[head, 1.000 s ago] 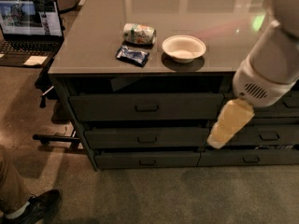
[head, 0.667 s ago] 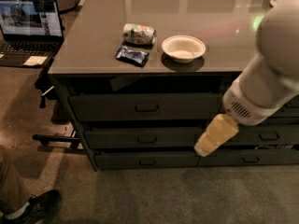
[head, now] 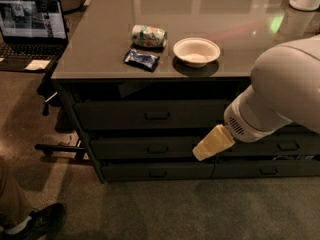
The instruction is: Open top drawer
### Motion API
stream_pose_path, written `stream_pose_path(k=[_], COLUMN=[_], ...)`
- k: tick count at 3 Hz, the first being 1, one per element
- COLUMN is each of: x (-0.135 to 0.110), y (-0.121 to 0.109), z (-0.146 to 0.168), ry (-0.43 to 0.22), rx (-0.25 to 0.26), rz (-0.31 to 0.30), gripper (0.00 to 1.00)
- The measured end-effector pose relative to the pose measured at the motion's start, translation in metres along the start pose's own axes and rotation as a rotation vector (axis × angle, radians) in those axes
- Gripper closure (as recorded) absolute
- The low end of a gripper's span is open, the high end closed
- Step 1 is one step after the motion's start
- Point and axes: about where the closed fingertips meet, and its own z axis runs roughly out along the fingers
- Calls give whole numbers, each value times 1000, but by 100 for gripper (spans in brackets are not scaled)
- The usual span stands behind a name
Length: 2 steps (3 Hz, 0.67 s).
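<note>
The top drawer is a wide dark grey front just under the countertop, with a small loop pull at its centre. Its front sits a little out from the cabinet. My gripper is the cream-coloured tip of the big white arm coming in from the right. It hangs in front of the middle drawer, below and to the right of the top drawer's pull, and does not touch the pull.
On the grey countertop lie a tipped can, a blue packet and a white bowl. A laptop is at the left, a chair base by the cabinet's left side, and a person's shoe at bottom left.
The arm has swung left and slightly down, bringing the gripper from the right stack towards the middle of the left drawers. The drawers have not moved.
</note>
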Motion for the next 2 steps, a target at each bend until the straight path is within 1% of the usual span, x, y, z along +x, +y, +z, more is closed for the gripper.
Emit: stream_pose_path(k=[1,2], x=[0,-6], y=[0,-7], z=[0,6], ry=[0,-43], rx=[-1,-27], rz=[1,83], gripper=[0,0])
